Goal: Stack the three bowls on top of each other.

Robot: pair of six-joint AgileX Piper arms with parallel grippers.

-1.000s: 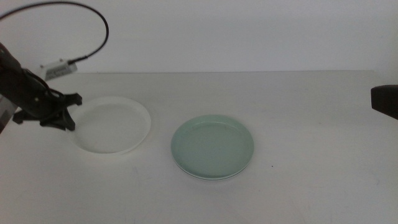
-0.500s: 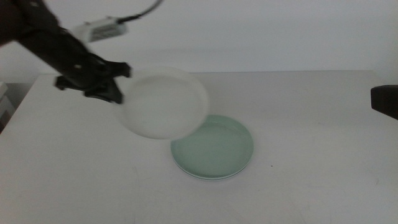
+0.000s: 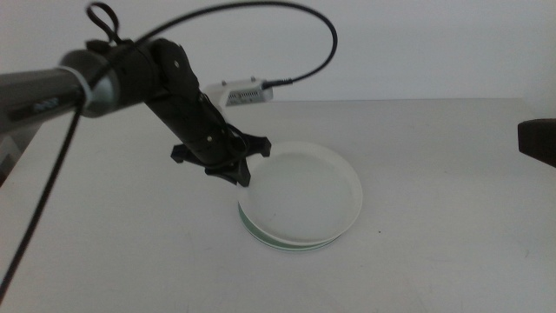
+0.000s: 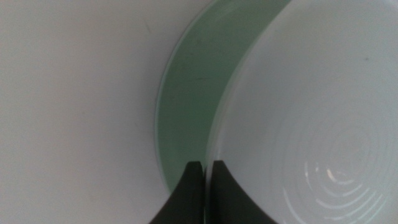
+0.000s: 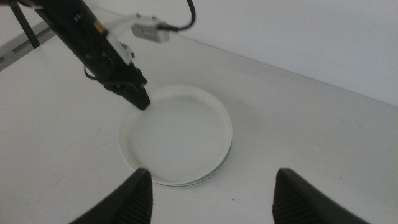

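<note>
The left pincer [image 3: 245,176], jaws pinching the white bowl's [image 3: 304,191] left rim, lowers it onto the mint green bowl [image 4: 189,93] (release comes next), while the right pincer [image 5: 208,186] waits spread.

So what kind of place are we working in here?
Probably a lab or test bench, not a kitchen: a bare white table against a plain white wall, with cabled robot arms. The left gripper holds the white bowl over the mint green bowl.

Visible: 1 white bowl [image 3: 304,191], 1 mint bowl [image 4: 193,93], 2 grippers, 1 table [image 3: 434,200].
</note>
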